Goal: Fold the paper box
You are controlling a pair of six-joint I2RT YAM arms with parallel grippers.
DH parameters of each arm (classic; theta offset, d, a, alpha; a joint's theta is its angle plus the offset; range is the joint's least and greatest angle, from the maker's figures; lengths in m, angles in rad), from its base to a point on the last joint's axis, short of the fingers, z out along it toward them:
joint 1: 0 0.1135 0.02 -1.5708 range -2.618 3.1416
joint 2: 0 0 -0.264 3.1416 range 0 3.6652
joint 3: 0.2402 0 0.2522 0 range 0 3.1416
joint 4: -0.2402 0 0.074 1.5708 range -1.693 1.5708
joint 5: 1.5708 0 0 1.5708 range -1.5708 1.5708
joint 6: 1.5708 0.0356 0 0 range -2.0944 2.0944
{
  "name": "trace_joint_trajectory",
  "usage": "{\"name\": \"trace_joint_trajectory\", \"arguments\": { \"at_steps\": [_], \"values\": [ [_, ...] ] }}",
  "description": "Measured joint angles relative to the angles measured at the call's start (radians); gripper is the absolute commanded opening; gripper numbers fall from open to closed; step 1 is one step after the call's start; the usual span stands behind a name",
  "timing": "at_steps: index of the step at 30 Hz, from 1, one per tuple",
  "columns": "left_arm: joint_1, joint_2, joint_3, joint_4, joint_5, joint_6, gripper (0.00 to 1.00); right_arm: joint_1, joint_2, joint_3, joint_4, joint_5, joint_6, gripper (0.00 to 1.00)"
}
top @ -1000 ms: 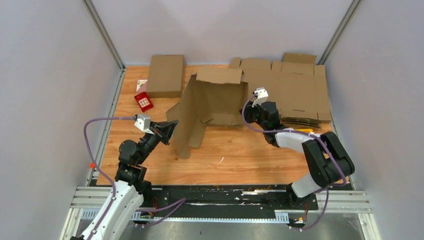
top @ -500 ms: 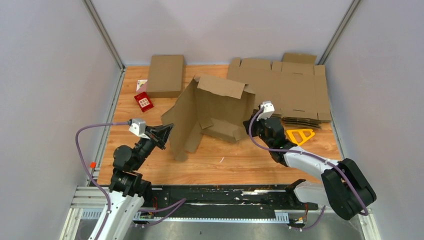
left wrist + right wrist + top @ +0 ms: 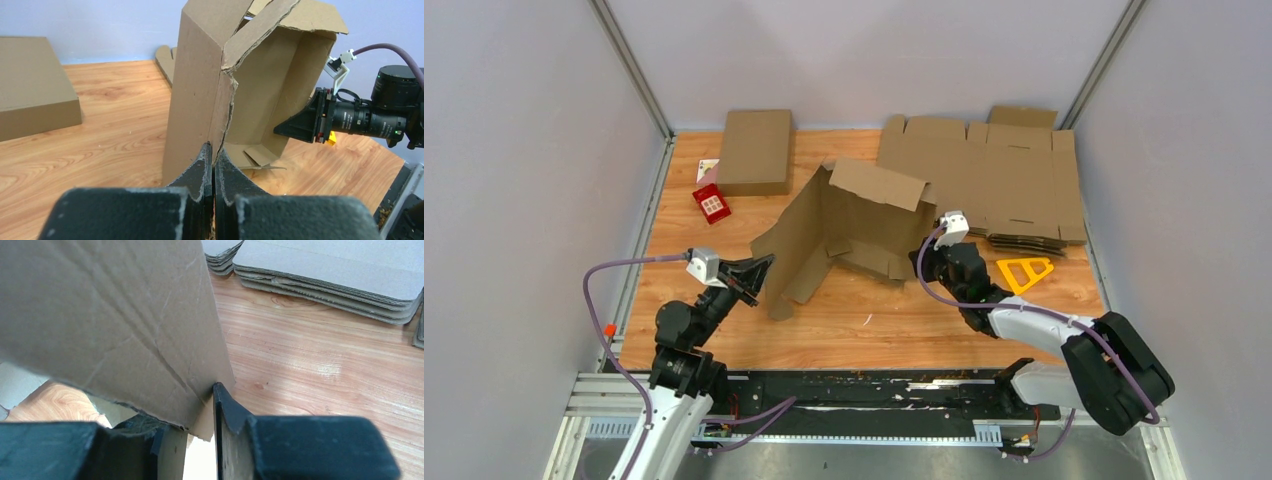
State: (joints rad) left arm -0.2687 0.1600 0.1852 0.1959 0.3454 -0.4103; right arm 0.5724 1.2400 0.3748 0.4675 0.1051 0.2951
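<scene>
The paper box (image 3: 854, 222) is a brown cardboard blank, half raised, open side toward the near edge, with a lid flap leaning over its top. My left gripper (image 3: 764, 268) is shut on the torn edge of the box's left wall (image 3: 200, 85); its fingers (image 3: 204, 167) pinch that edge in the left wrist view. My right gripper (image 3: 921, 262) is part open, with the box's right wall between its fingers. In the right wrist view, that wall (image 3: 115, 315) fills the upper left, and one finger (image 3: 227, 412) shows beside it; the other is mostly hidden behind cardboard.
A closed brown box (image 3: 755, 150) lies at the back left, with a small red card pack (image 3: 712, 204) beside it. A stack of flat cardboard blanks (image 3: 999, 175) covers the back right. A yellow triangular tool (image 3: 1024, 270) lies right of my right gripper.
Both grippers have drawn back toward the near edge, taking the box with them. The box has slid nearer and turned slightly. The yellow tool, hidden by the right arm before, now shows.
</scene>
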Motion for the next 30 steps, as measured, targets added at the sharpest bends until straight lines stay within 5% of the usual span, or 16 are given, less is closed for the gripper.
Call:
{"name": "trace_joint_trajectory", "arguments": {
  "at_steps": [7,30],
  "values": [
    [0.0,0.013,-0.003,0.018,0.009,0.0,0.0,0.003,0.012,0.0,0.001,0.017,0.0,0.24],
    [0.0,0.023,-0.017,0.031,0.02,0.0,0.0,0.023,0.017,0.0,0.009,0.016,-0.033,0.58]
  ]
}}
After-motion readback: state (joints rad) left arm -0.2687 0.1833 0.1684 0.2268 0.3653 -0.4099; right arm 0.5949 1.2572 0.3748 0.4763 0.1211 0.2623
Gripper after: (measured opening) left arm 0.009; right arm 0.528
